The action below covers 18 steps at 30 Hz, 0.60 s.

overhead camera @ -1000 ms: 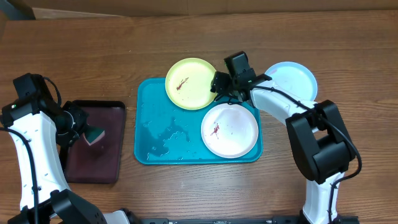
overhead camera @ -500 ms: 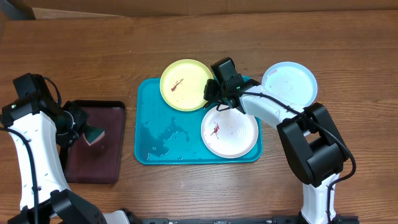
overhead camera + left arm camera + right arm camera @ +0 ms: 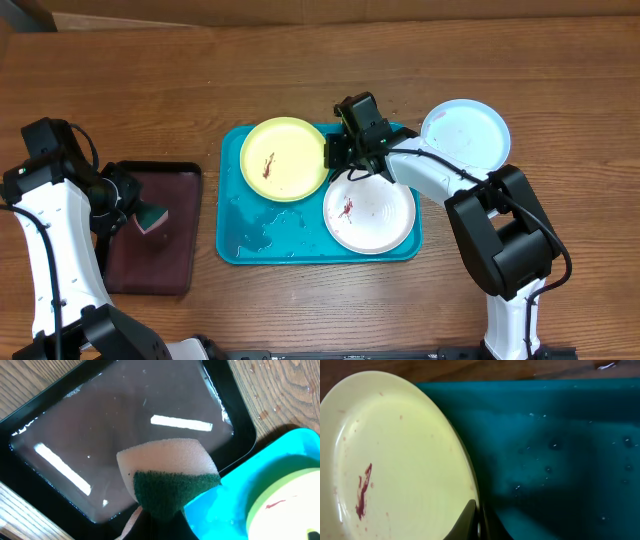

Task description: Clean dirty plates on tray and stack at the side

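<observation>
The yellow-green plate, with a reddish smear, lies at the back of the turquoise tray. My right gripper is shut on its right rim. In the right wrist view the fingers pinch the edge of the yellow-green plate above the wet tray. The white plate, also smeared, sits in the tray's right half. The light blue plate rests on the table beyond the tray's right end. My left gripper is shut on a sponge.
A dark maroon tray holding water lies left of the turquoise one, under the sponge; the left wrist view shows its glossy bottom. Water droplets spot the turquoise tray's left half. Bare wooden table surrounds both trays.
My right gripper closed on the yellow-green plate's rim and slid the plate left, further over the tray. The left arm and sponge stayed put.
</observation>
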Each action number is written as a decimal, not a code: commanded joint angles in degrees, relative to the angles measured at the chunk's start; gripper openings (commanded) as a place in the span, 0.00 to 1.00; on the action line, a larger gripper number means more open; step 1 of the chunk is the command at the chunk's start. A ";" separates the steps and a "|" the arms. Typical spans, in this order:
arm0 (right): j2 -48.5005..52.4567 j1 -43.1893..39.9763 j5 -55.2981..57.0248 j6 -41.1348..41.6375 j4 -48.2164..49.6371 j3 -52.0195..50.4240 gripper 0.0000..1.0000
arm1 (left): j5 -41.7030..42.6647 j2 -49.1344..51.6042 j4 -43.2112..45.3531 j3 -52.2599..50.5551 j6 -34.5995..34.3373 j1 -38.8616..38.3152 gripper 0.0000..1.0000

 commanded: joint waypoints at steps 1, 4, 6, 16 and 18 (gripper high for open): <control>0.42 0.24 -5.92 -3.89 -0.52 0.09 0.04 | 0.63 0.22 -0.11 -0.20 0.70 -0.50 0.04; 0.42 1.14 -7.41 -4.52 -1.90 0.09 0.04 | 1.60 0.22 -0.09 -0.20 0.76 -0.50 0.04; 0.42 1.97 -7.37 -4.55 -2.47 0.11 0.04 | 4.79 0.22 0.48 -0.20 2.78 -0.57 0.04; 0.42 7.19 0.92 -6.45 -4.46 1.14 0.06 | 20.15 0.22 2.67 -0.20 15.76 -6.67 0.04; 0.42 7.67 3.02 -7.08 -7.13 2.67 0.06 | 20.11 0.22 2.80 -0.20 15.96 -9.25 0.04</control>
